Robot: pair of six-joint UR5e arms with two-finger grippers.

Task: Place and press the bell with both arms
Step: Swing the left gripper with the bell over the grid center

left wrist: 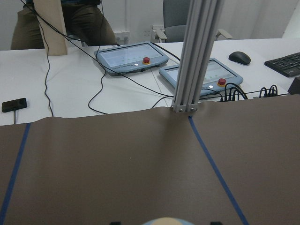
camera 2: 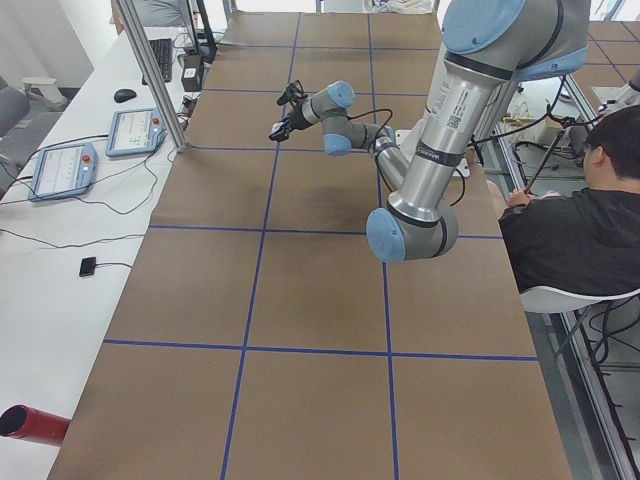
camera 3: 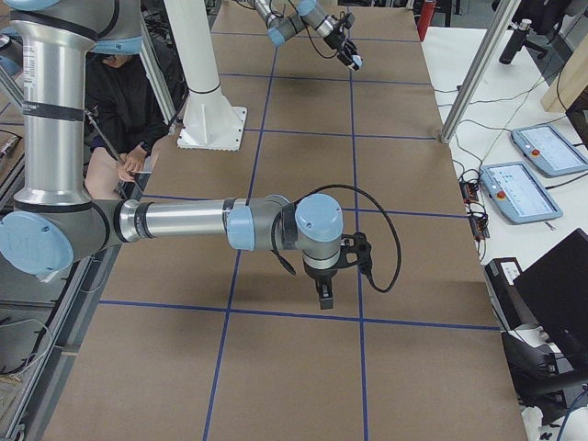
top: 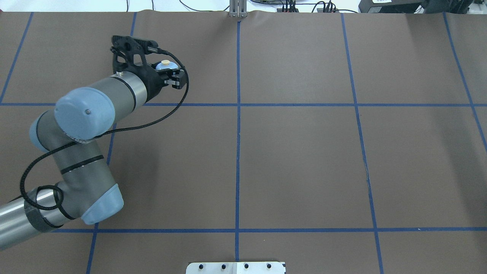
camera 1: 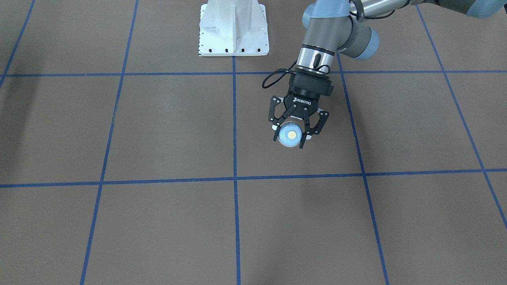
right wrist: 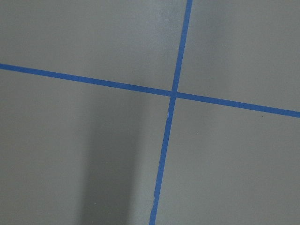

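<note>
The bell, light blue dome with a cream button, sits between the fingers of my left gripper, which is shut on its sides. In the overhead view the bell and left gripper are at the far left of the table. The bell's top just shows at the bottom edge of the left wrist view. It appears to be held well above the brown mat. My right gripper shows only in the exterior right view, pointing down near a blue tape crossing; I cannot tell if it is open or shut.
The white pedestal base stands at the robot's side of the table. An aluminium post stands at the far edge, with teach pendants on the white desk behind it. A seated person is beside the table.
</note>
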